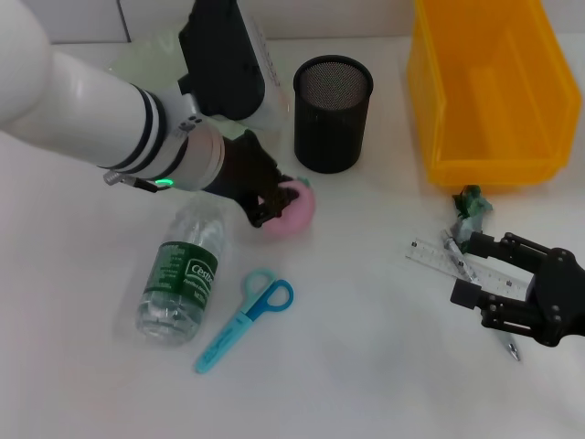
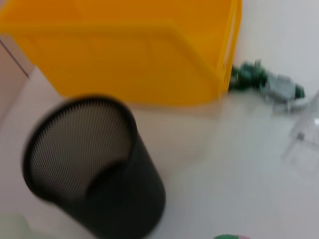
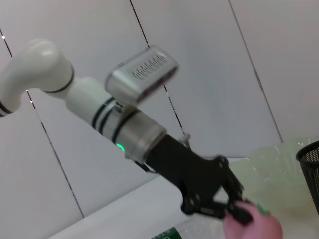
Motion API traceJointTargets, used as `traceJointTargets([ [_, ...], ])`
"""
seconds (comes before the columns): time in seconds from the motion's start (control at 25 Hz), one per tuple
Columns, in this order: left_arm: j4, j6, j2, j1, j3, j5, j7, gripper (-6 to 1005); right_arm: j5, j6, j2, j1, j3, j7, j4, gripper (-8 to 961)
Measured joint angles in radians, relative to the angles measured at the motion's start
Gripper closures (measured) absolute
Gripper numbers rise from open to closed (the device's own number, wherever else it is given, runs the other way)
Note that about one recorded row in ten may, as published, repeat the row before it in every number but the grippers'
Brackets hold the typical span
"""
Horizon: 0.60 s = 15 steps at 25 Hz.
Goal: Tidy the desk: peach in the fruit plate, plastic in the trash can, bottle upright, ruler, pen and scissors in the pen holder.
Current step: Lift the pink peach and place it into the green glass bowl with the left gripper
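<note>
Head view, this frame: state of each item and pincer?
Left pincer: shut on peach.
Peach: on the table, gripped.
Bottle: lying down.
Scissors: flat on the table, closed.
Pen holder: upright, looks empty.
Ruler: flat on the table.
Right pincer: open over the ruler.

The head view looks forward and down over the whole desk, taking in both arms, the mesh pen holder [image 1: 333, 113] and the yellow bin [image 1: 489, 91]. The left wrist view sits low and close, facing out beyond its jaws at that same pen holder [image 2: 94, 169] and bin [image 2: 134, 50]. The right wrist view looks low across the desk and slightly upward at the left gripper [image 3: 234, 211], whose jaws close on the peach [image 3: 254, 224], a sight it shares with the head view.
</note>
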Motion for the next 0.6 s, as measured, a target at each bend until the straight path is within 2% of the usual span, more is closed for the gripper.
traceJointTargets([
  [0.16,0.177,0.002,0.008,0.100,-0.045,-0.059,0.006,896,0.000,0.000,0.000,-0.002,0.000,0.000,0.000,119],
  [0.32,0.272,-0.048,0.007,0.160,-0.186,-0.110,0.019,924,0.000,0.000,0.000,-0.001,0.000,0.000,0.000,119],
  [0.44,0.231,-0.162,0.007,0.159,-0.278,-0.154,0.015,943,0.000,0.000,0.000,0.004,0.000,0.000,0.000,119],
  [0.56,0.097,-0.230,0.008,0.094,-0.375,-0.158,-0.038,945,0.000,0.000,0.000,0.010,-0.004,0.000,0.000,120],
  [0.6,0.097,-0.230,0.008,0.094,-0.375,-0.158,-0.038,943,0.001,0.000,0.000,0.012,-0.006,0.000,0.000,120],
])
